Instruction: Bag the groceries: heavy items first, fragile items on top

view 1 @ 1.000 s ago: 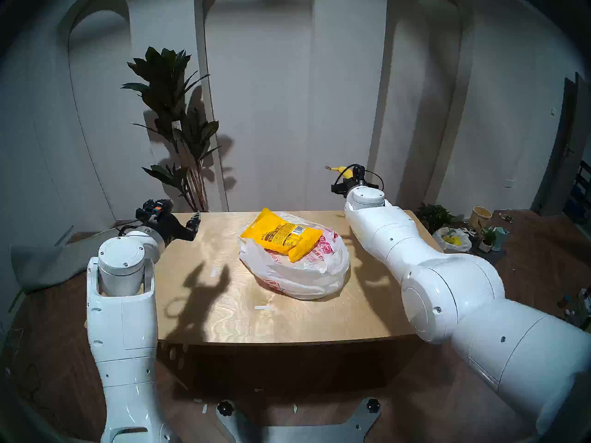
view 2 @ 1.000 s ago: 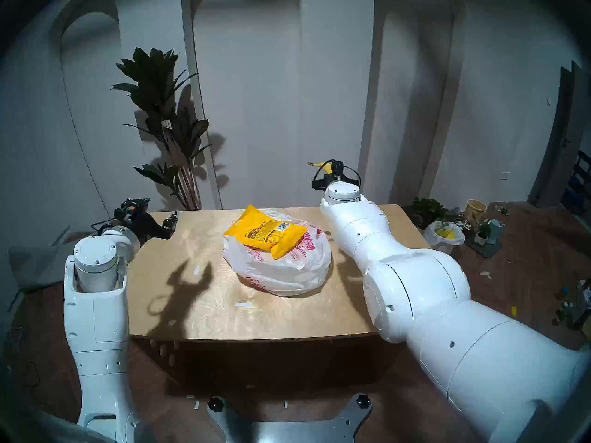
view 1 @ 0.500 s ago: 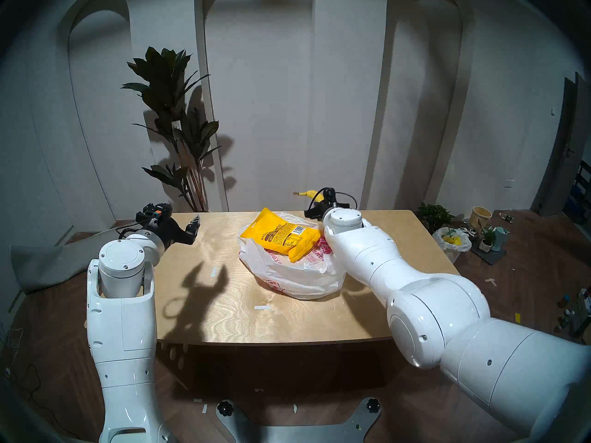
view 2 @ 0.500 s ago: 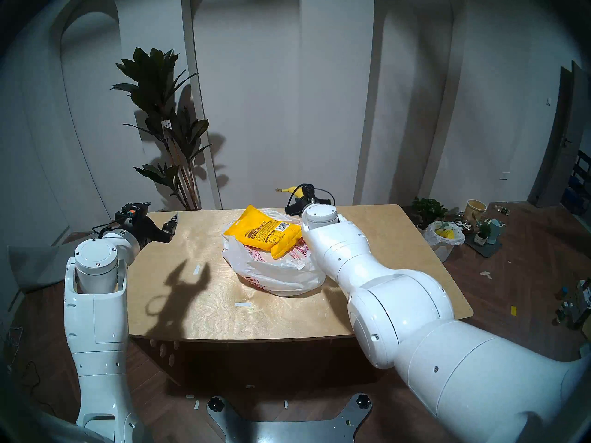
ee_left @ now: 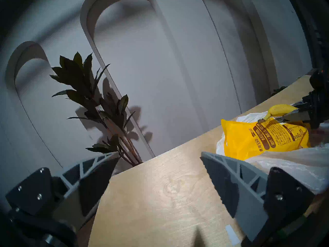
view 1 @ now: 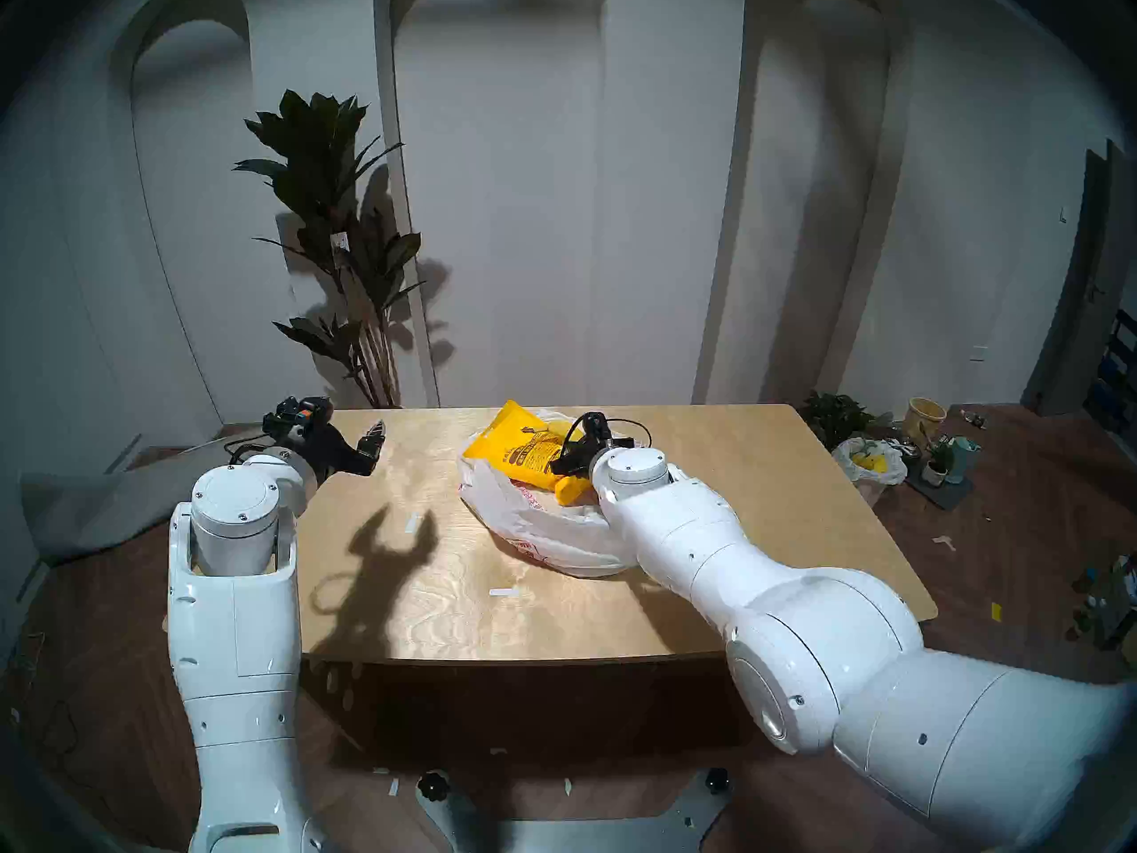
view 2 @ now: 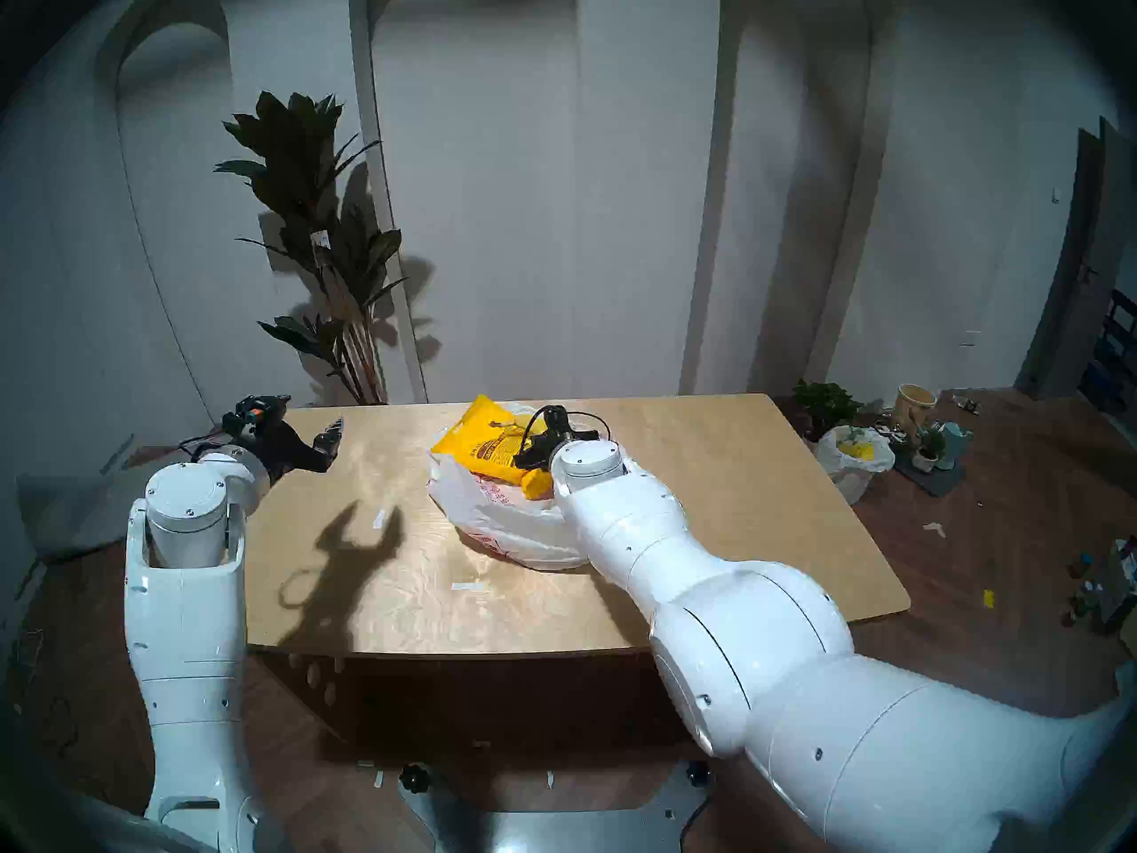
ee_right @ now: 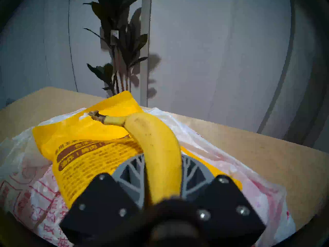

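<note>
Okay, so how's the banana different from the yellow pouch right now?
The banana is small and curved; the pouch is much larger and flat. The banana is plain-skinned; the pouch carries brown print. The banana is pinched in the right claw, while the pouch lies on the printed white bag. Both are yellow.

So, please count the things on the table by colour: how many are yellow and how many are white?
Yellow: 2, the food pouch and the banana held by the right gripper.
White: 1, the printed shopping bag.
Total: 3.
</note>
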### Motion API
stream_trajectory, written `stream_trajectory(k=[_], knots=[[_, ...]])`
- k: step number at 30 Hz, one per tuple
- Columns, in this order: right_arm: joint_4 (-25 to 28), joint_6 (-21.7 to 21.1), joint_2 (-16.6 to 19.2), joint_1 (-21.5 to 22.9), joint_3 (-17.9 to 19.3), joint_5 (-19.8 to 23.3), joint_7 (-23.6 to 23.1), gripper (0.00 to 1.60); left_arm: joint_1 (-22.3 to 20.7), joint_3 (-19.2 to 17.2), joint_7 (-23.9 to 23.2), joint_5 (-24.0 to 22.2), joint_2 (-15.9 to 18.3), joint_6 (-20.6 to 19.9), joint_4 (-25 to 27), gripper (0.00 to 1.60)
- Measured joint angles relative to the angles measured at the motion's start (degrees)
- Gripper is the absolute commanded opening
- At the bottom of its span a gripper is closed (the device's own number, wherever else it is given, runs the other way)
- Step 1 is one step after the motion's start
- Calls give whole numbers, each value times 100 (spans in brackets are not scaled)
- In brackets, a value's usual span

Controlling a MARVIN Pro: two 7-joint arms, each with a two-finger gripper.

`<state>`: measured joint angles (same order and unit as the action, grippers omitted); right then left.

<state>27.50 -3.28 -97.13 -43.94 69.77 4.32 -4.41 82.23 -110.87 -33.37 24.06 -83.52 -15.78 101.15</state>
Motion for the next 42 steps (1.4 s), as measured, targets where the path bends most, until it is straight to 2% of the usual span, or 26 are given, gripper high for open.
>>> stream_trajectory(k=[18, 19, 20, 21, 42], knots=[[213, 4, 190, -121, -124, -128, -382, 0, 20, 1, -2, -39, 28, 0, -94, 160], [228, 4, 207, -126, -133, -136, -414, 51, 20, 2, -2, -43, 29, 0, -102, 160], [238, 4, 219, -129, -140, -142, -436, 51, 21, 2, -2, -45, 31, 0, -106, 160], [247, 4, 231, -132, -147, -147, -458, 160, 22, 2, -2, -46, 32, 0, -110, 160], [704, 52, 547, -85, -219, -268, -967, 160, 23, 27, -6, -100, 59, 3, -174, 160]])
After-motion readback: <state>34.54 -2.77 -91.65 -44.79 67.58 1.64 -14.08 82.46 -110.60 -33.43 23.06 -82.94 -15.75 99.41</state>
